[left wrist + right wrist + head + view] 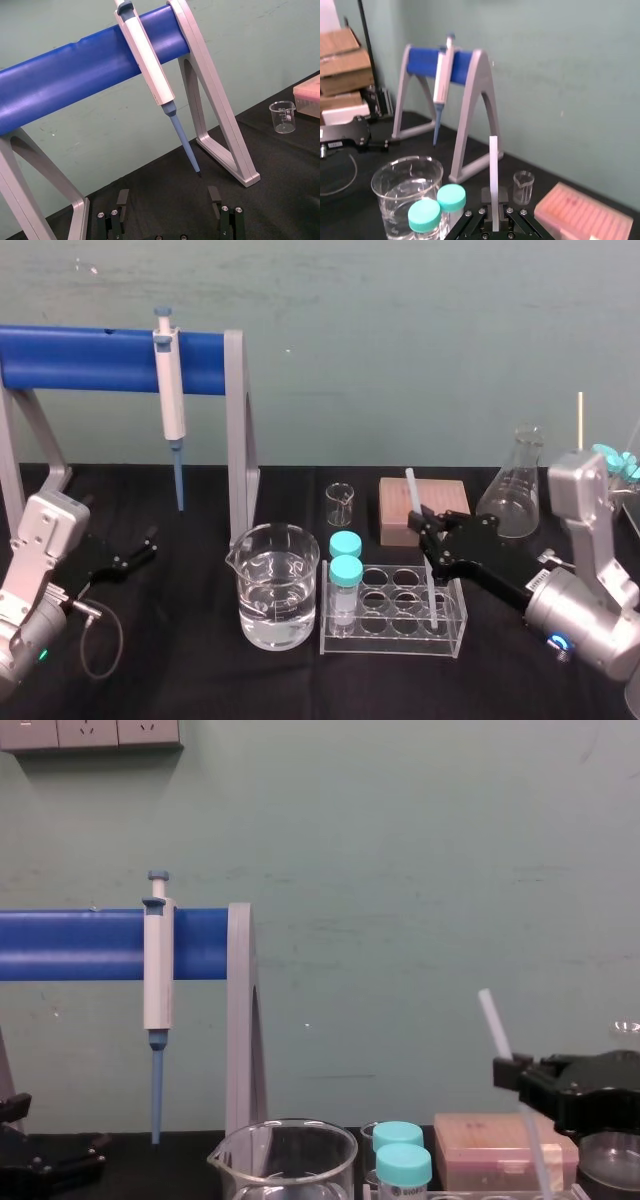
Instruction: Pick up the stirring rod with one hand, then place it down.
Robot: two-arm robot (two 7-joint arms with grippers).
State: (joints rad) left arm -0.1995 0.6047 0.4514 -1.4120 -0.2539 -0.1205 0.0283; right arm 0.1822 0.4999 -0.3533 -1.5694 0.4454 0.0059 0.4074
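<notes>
**Holding the rod at the rack: right gripper clamped**

At far left, the left gripper [138,548] lies parked low over the table [200,680], its 2 fingers apart and holding nothing. Next stands the frame [80,358] with the pipette [172,390] hanging from it. Then come the beaker [277,585] of water and the rack [390,642], which holds 2 capped vials [346,558] in its left column.

The rod [412,492] stands tilted at the rack's right end. Its lower end sits inside a right-hand well and its top leans to the left.

The right gripper [430,537] reaches in from the right, its fingers together on the rod just above the rack, somewhat above mid-length. In the right wrist view the rod [493,165] rises straight out from between the fingers.

**Handling (judged):**
- The rod looks light, stiff and smooth, and probably brittle.
- A firm but moderate squeeze should suit it.
- A hold near the middle, as here, limits swing at the free ends.
- With the tip in the well, drawing the rod out along its own line should keep it from prying on the rack wall or tipping the rack.
</notes>
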